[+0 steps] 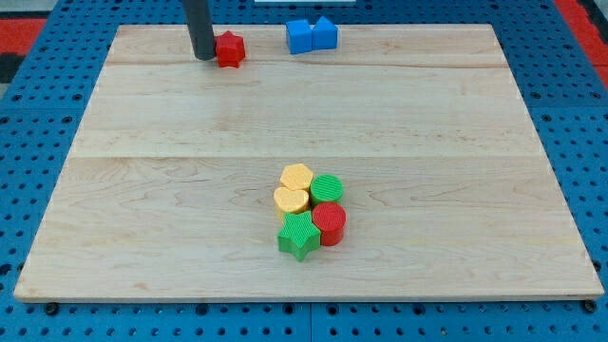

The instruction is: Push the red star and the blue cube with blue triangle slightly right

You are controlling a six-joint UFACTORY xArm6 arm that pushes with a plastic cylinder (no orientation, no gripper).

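The red star (229, 48) lies near the view's top edge of the wooden board (171, 190), left of centre. My tip (204, 57) stands right beside the star's left side, touching or nearly touching it. The blue cube (300, 37) and the blue triangle (325, 33) sit side by side against each other further to the view's right along the top edge, the cube on the left. A gap separates the star from the cube.
A cluster sits low in the board's middle: a yellow hexagon (296, 177), a yellow heart (292, 199), a green cylinder (328, 188), a red cylinder (330, 223) and a green star (299, 236). Blue pegboard surrounds the board.
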